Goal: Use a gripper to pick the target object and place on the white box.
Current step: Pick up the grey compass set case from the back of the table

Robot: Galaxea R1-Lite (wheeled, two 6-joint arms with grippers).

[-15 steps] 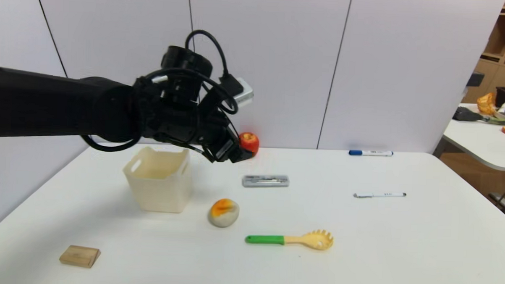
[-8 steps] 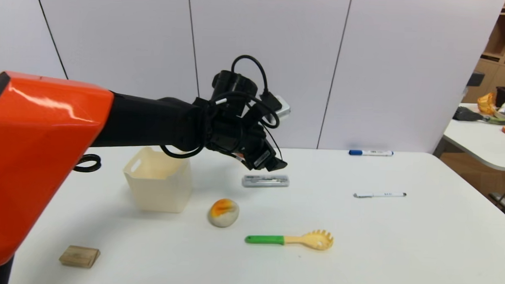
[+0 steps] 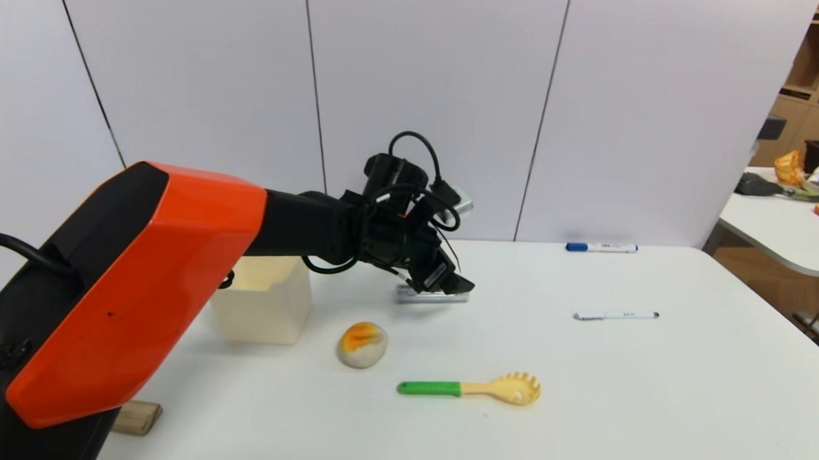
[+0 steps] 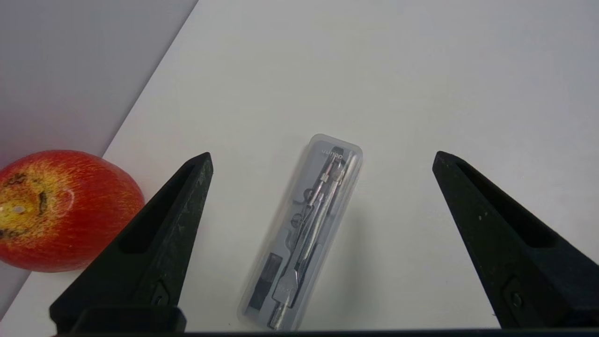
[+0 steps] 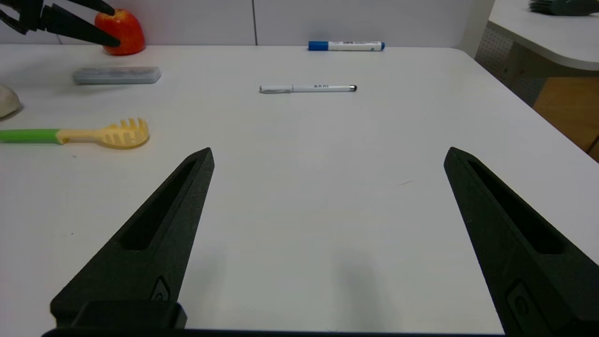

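Observation:
The grey case (image 3: 433,297) lies flat on the white table, right of the cream-white box (image 3: 265,310), whose left side my arm hides. My left gripper (image 3: 452,283) hangs just above the case and hides its top edge. In the left wrist view the case (image 4: 304,229) lies slightly slanted on the table, midway between the fingers and touching neither; the left gripper (image 4: 322,156) is open wide. My right gripper (image 5: 328,153) is open over bare table near the front right, holding nothing. From there the case (image 5: 117,75) shows far off.
A red apple (image 4: 61,210) sits by the wall just beyond the case. An orange-and-white ball (image 3: 362,344), a green-handled pasta spoon (image 3: 469,389), a white pen (image 3: 615,315), a blue-capped marker (image 3: 601,247) and a wooden block (image 3: 137,416) lie around.
My left arm has reached right and down, from beside the white box's rim to just over the grey case. Its jaws stay open. Nothing on the table has moved.

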